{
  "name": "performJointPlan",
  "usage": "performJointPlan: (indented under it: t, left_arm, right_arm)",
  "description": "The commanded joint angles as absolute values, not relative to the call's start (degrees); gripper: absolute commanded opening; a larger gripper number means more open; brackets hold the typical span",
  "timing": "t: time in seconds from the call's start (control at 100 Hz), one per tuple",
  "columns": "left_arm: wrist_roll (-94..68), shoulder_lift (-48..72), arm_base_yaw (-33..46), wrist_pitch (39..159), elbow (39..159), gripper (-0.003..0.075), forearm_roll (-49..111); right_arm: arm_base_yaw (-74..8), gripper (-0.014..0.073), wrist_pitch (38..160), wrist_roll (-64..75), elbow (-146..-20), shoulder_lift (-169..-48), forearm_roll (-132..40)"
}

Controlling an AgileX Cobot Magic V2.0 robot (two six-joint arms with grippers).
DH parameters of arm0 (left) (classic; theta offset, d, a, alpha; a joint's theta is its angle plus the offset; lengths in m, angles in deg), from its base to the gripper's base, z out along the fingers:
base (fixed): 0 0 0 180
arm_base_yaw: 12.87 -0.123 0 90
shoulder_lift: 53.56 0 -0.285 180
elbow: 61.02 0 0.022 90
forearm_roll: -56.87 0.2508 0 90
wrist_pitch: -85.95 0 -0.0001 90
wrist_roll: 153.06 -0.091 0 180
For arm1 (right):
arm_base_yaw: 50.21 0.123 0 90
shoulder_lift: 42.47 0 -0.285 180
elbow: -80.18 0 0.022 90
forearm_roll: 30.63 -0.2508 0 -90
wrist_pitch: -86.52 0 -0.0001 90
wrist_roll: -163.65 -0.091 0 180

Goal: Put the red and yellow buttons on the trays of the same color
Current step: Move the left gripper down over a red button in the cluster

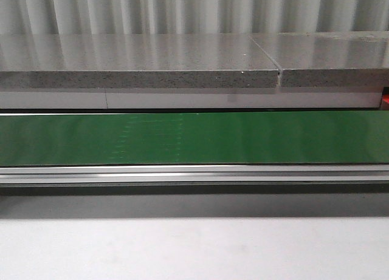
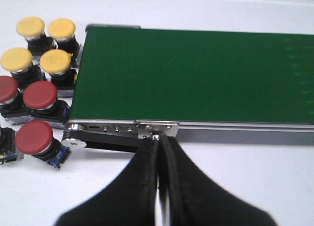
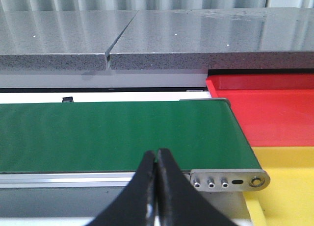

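Several yellow buttons (image 2: 55,62) and three red buttons (image 2: 40,95) stand in a cluster on the white table beside one end of the green conveyor belt (image 2: 196,74). My left gripper (image 2: 159,140) is shut and empty, its tips over the belt's metal side rail. At the belt's other end lie the red tray (image 3: 270,113) and, nearer, the yellow tray (image 3: 289,187). My right gripper (image 3: 157,152) is shut and empty, hanging over the near edge of the belt (image 3: 113,135). The front view shows only the bare belt (image 1: 194,137); neither gripper appears there.
A grey stone slab (image 1: 140,64) runs behind the belt, with a seam (image 1: 279,70) in it. The belt's aluminium rail (image 1: 194,174) faces me. One more dark button body (image 2: 6,147) sits at the frame's edge beside the red buttons.
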State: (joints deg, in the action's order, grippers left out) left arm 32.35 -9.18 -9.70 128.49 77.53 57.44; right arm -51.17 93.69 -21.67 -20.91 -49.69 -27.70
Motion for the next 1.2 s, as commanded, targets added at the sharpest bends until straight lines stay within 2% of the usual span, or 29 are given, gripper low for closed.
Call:
performJointPlan:
  t: [0.0,0.13,0.17,0.22,0.42,0.69,1.01,1.19]
  left_arm:
    - [33.39,-4.96,-9.83,125.60,80.76,0.0111,56.87]
    - [33.84,-0.07,-9.83,125.60,82.78,0.0340,56.87]
    - [34.12,1.12,-9.83,125.60,83.51,0.0386,56.87]
    - [36.12,2.41,-9.83,125.64,84.35,0.0409,57.34]
    - [46.17,7.81,-11.75,130.27,88.31,0.0409,60.25]
    - [47.35,15.76,-21.02,142.36,93.25,0.0409,59.58]
    - [47.35,20.24,-33.36,145.10,94.17,0.0409,54.77]
    - [45.31,23.95,-36.18,144.16,94.17,0.0409,53.06]
  right_arm:
    - [-51.43,-0.0066,88.91,-21.43,-22.04,-48.47,-27.13]
    - [-51.43,-0.0066,88.91,-21.43,-22.04,-48.47,-27.13]
    - [-51.43,-0.0066,88.91,-21.43,-22.04,-48.47,-27.13]
    - [-51.43,-0.0066,88.91,-21.43,-22.04,-48.47,-27.13]
    - [-51.43,-0.0066,88.91,-21.43,-22.04,-48.47,-27.13]
    - [-51.43,-0.0066,88.91,-21.43,-22.04,-48.47,-27.13]
    - [-51.43,-0.0066,88.91,-21.43,-22.04,-48.47,-27.13]
    - [-51.43,-0.0066,88.91,-21.43,-22.04,-48.47,-27.13]
